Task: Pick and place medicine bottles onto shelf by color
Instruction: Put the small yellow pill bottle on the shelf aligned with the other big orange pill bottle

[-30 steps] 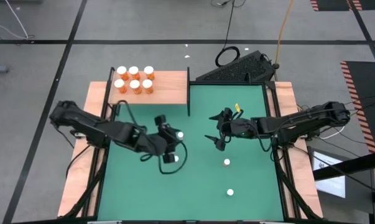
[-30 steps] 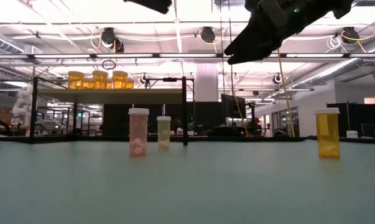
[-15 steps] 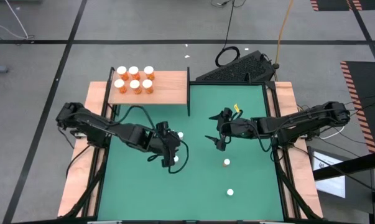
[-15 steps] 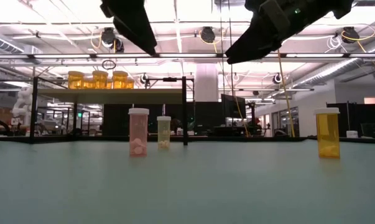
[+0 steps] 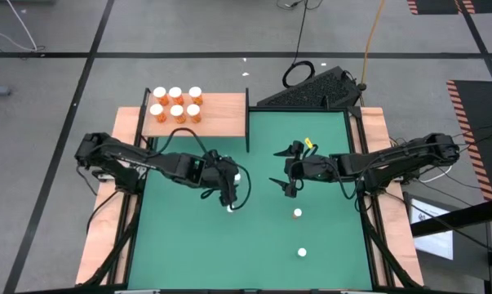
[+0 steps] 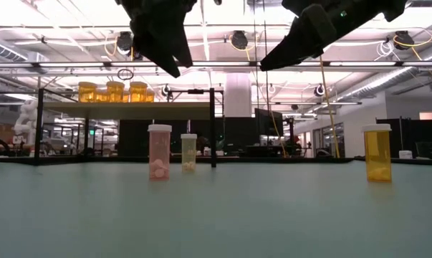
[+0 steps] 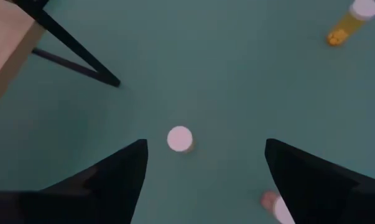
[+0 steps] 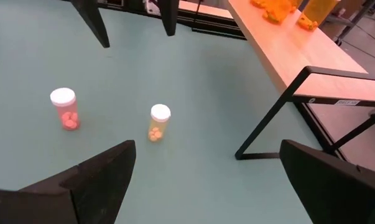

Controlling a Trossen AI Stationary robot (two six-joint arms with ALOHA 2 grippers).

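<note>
Above the green mat [image 5: 262,237], left end effector [image 7: 206,165] spread, small white-capped bottle [image 7: 179,139] between fingers, untouched

In your overhead view, the left arm's dark two-finger gripper [image 5: 227,189] covers most of the small pink bottle with a round white cap [image 6: 159,152]; only a sliver of white shows beneath it. In that arm's wrist view the same pink bottle [image 7: 273,204] is blurred and cut off at the frame's edge beside one finger. From table height, both arms are cropped by the top edge, so you see only dark finger ends. The six orange bottles on the light wooden shelf [image 5: 221,114] are too small overhead to read any labels. In the right wrist view they are cropped and out of focus.
</note>
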